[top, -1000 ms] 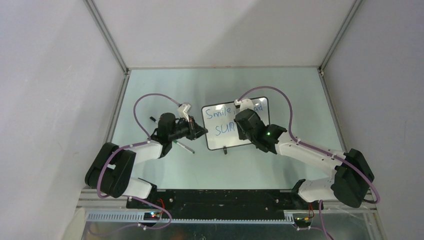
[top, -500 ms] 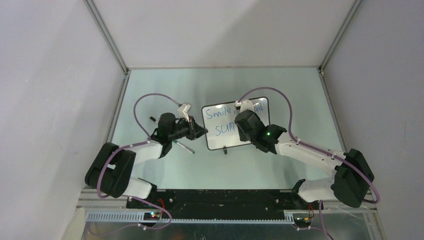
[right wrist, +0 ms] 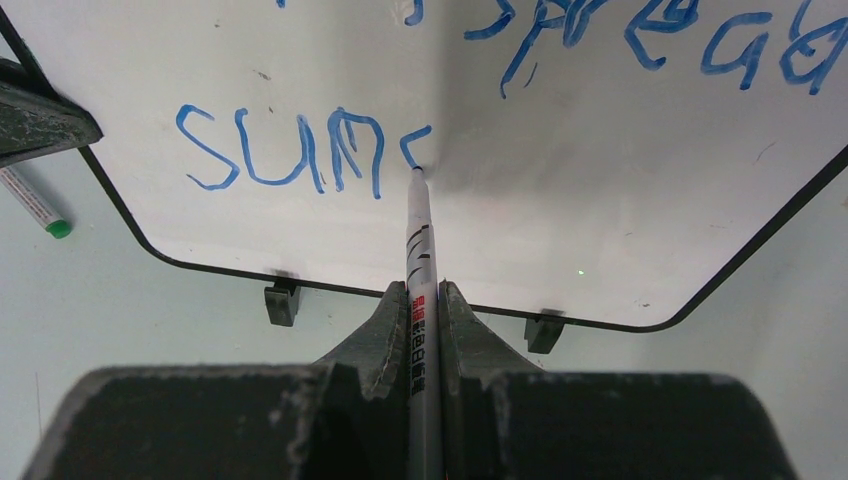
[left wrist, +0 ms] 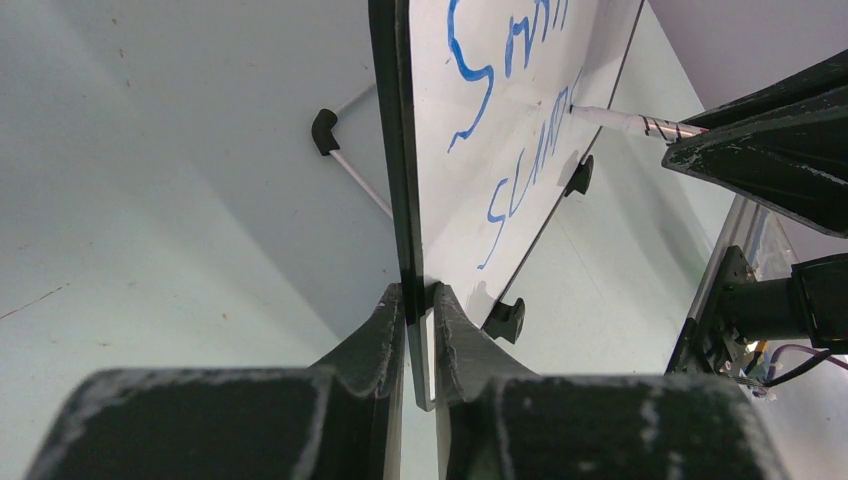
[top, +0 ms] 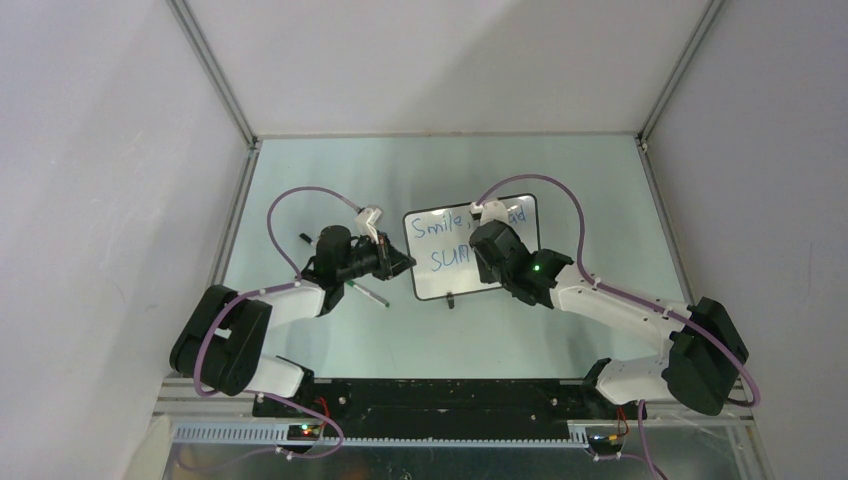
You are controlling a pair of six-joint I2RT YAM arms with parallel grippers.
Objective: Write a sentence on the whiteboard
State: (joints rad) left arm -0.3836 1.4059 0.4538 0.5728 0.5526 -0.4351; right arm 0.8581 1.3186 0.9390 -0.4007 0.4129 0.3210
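The whiteboard (top: 440,280) stands tilted on small black feet mid-table. My left gripper (left wrist: 418,295) is shut on its left edge, pinching the black frame. Blue writing, the sentence (right wrist: 290,150), reads "Smile, spread" on the upper line and "SUM" plus a short curved stroke on the lower. My right gripper (right wrist: 424,300) is shut on a white marker (right wrist: 420,240), whose tip touches the whiteboard (right wrist: 600,200) just under that curved stroke. In the left wrist view the marker (left wrist: 630,122) reaches the whiteboard (left wrist: 500,120) from the right. From above, the right gripper (top: 497,255) covers the board's middle.
A second pen with a green cap (top: 372,295) lies on the table near the left gripper and shows at the left edge of the right wrist view (right wrist: 35,205). A small black object (top: 303,238) lies further left. Walls enclose the table on three sides.
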